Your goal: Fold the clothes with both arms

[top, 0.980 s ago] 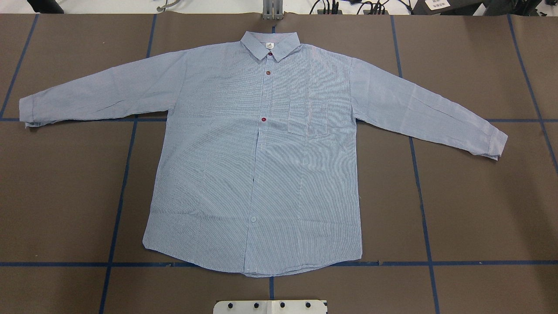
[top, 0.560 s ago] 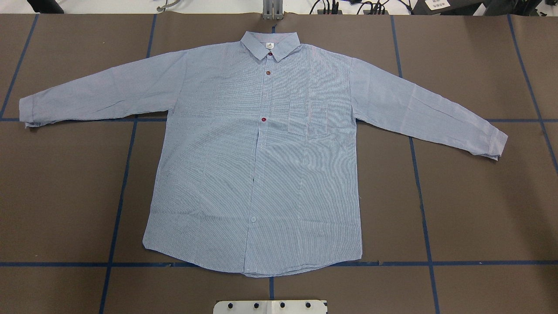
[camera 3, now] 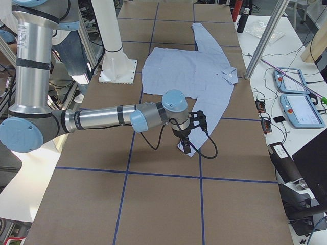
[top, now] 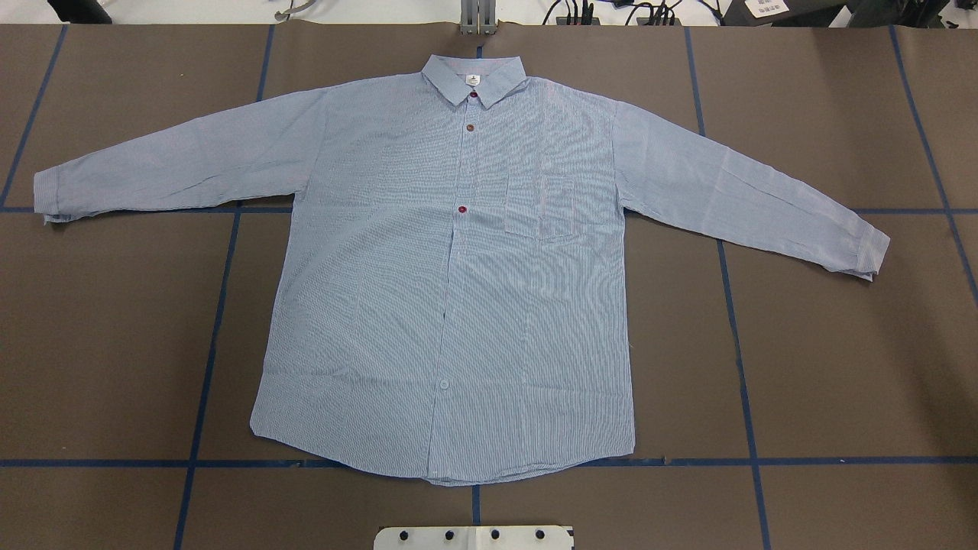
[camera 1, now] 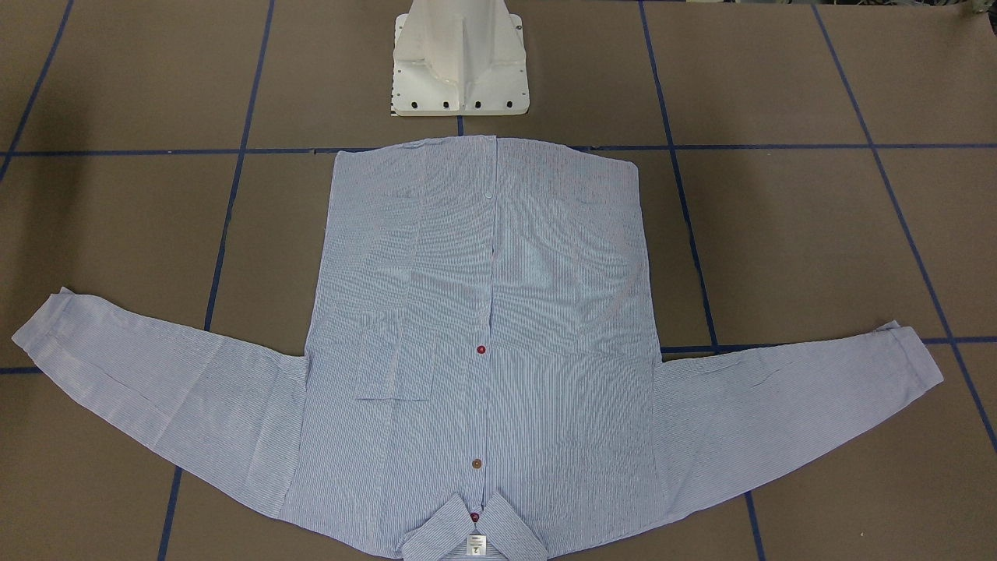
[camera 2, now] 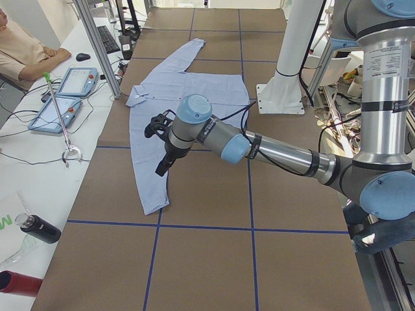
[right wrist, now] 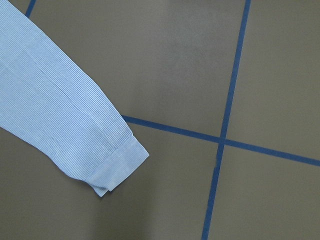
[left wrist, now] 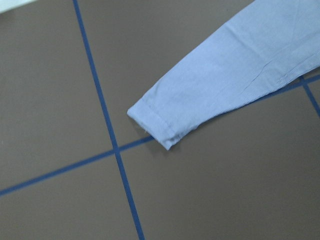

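The light blue striped shirt [top: 451,290] lies flat and face up on the brown table, collar [top: 474,76] away from the robot, both sleeves spread out; it also shows in the front-facing view [camera 1: 483,312]. My left gripper [camera 2: 161,165] hangs over the sleeve on my left, near its cuff [left wrist: 155,122]. My right gripper [camera 3: 185,145] hangs over the other sleeve's cuff [right wrist: 117,162]. Both grippers show only in the side views, and both are open. Neither wrist view shows any fingers.
The white pedestal base [camera 1: 459,70] stands just behind the shirt's hem. Blue tape lines [top: 206,367] cross the table. A side table past the collar edge holds tablets [camera 2: 71,81] and bottles [camera 2: 39,230]; a seated person [camera 2: 26,45] is there.
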You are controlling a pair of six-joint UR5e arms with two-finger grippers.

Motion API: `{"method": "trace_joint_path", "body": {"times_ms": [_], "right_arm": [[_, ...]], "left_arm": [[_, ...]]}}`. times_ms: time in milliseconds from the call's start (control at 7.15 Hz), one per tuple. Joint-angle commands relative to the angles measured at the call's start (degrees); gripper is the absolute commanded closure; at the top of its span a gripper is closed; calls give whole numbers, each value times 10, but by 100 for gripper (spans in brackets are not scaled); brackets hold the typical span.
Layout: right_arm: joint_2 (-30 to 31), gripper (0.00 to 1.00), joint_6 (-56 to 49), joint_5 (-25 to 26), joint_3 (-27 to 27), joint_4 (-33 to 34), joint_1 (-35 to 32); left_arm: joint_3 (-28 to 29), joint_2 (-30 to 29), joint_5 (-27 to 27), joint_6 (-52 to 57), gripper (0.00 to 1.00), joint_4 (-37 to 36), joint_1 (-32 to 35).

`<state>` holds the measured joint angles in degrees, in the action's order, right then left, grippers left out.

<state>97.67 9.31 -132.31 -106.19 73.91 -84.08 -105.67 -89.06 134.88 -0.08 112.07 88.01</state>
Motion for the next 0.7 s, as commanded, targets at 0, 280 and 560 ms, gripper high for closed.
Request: {"method": "trace_joint_path", "body": {"times_ms": [0,280,560], "right_arm": [[-5,0,160,11,2,-62,71],[2,0,369,124,12,-176,193],[-3,6,449,170,121,-352,244]], "left_arm": [[24,-12,3,-12,0,29,0],[21,-12,3,-12,0,30,0],[23,-11,3,-12,0,39,0]]}}
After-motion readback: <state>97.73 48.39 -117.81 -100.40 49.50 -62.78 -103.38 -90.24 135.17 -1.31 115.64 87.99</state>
